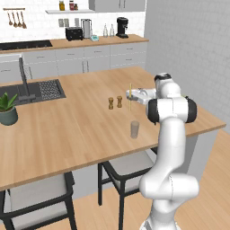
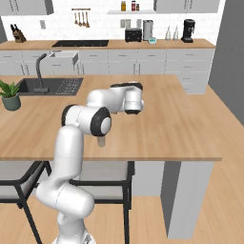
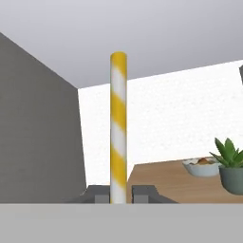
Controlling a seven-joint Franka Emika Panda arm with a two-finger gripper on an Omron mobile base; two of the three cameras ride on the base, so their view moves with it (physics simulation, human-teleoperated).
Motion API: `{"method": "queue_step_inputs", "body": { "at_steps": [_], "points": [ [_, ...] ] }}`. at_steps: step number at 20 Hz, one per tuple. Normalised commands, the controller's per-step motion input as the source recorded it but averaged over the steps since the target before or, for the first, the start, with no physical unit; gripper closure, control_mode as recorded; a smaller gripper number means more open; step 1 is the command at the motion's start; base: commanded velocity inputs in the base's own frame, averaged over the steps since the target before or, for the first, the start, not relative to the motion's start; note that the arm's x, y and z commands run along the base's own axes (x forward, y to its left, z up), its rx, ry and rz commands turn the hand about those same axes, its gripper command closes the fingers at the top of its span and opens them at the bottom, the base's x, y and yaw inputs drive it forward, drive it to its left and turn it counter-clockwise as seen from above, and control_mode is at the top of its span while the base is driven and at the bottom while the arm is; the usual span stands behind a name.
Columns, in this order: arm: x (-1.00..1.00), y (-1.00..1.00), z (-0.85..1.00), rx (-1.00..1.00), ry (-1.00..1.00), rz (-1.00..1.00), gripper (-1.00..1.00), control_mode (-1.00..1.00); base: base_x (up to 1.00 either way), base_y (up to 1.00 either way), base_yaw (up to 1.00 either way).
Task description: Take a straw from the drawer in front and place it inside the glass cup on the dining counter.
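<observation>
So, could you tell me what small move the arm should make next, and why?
Probably carry the straw sideways until it hangs over the glass cup. The gripper is shut on the straw, which stands upright above the dining counter, while the cup sits nearer the counter's edge, not yet beneath it.

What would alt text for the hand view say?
A yellow-and-white striped straw stands upright, clamped between the gripper fingertips at the bottom. Behind it are a grey wall and a white wall; at lower right, a potted plant and a bowl sit on a wooden counter.
</observation>
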Motion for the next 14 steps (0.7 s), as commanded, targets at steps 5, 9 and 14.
{"method": "queue_step_inputs", "body": {
  "at_steps": [5,9,14],
  "points": [
    [-0.02,-0.18,-0.30,0.00,-0.17,0.07,1.00,-1.00,0.00,0.00,0.00],
    [0.00,-0.35,-0.35,0.00,-0.28,0.09,1.00,-1.00,0.00,0.00,0.00],
    [0.00,-0.39,-0.05,0.03,-0.01,0.03,1.00,-1.00,0.00,0.00,0.00]
  ]
}}
